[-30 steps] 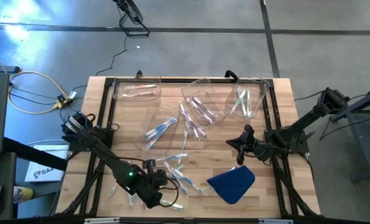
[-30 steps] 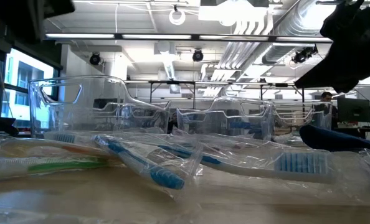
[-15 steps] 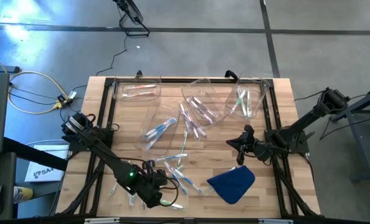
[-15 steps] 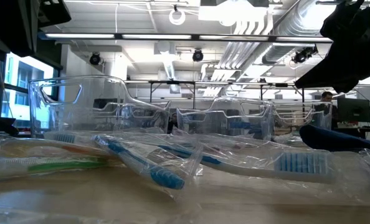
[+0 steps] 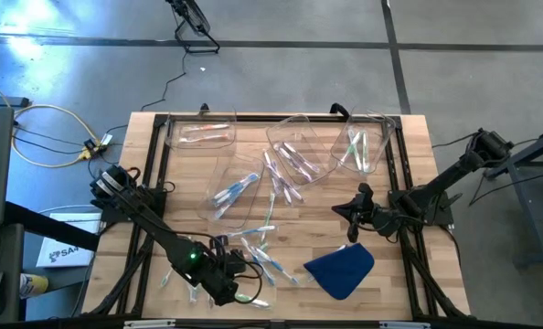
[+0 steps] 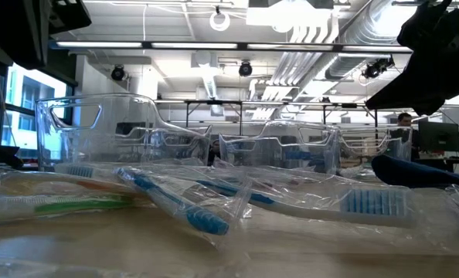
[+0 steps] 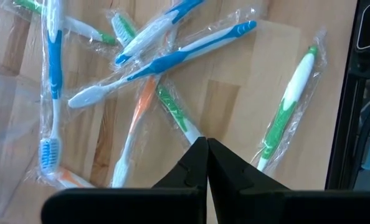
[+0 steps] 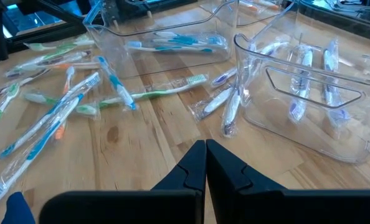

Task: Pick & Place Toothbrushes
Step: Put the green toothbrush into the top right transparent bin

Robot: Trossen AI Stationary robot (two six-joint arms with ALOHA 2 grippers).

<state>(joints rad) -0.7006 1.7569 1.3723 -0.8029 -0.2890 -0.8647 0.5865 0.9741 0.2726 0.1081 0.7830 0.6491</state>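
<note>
My left fingers (image 7: 206, 144) are pressed tight together, nothing between them, hovering just above the loose pile of wrapped toothbrushes (image 7: 154, 65) at the near left part of the bench (image 5: 409, 137). Right past the tips lies a green-handled brush (image 7: 172, 112), crossed by an orange one (image 7: 137, 118), with two blue ones fanned out beyond; another green-and-white brush (image 7: 288, 106) sits off to the side, apart from the heap.

My right fingers (image 8: 205, 149) are closed too, and empty, held over bare wood near the middle right of the bench, just beyond the blue cloth (image 5: 340, 268). Ahead of them stands a clear bin (image 8: 309, 106) holding purple-accented brushes, with a couple more lying on the wood just beside its wall.

From above, four clear bins line the far half of the bench: one at far left (image 5: 200, 133) with pinkish brushes, one (image 5: 238, 187) with blue brushes, the tilted purple one (image 5: 299, 151), and one at far right (image 5: 363, 142) with green. The scattered pile (image 5: 258, 256) lies between my left gripper (image 5: 249, 267) and the cloth.
</note>
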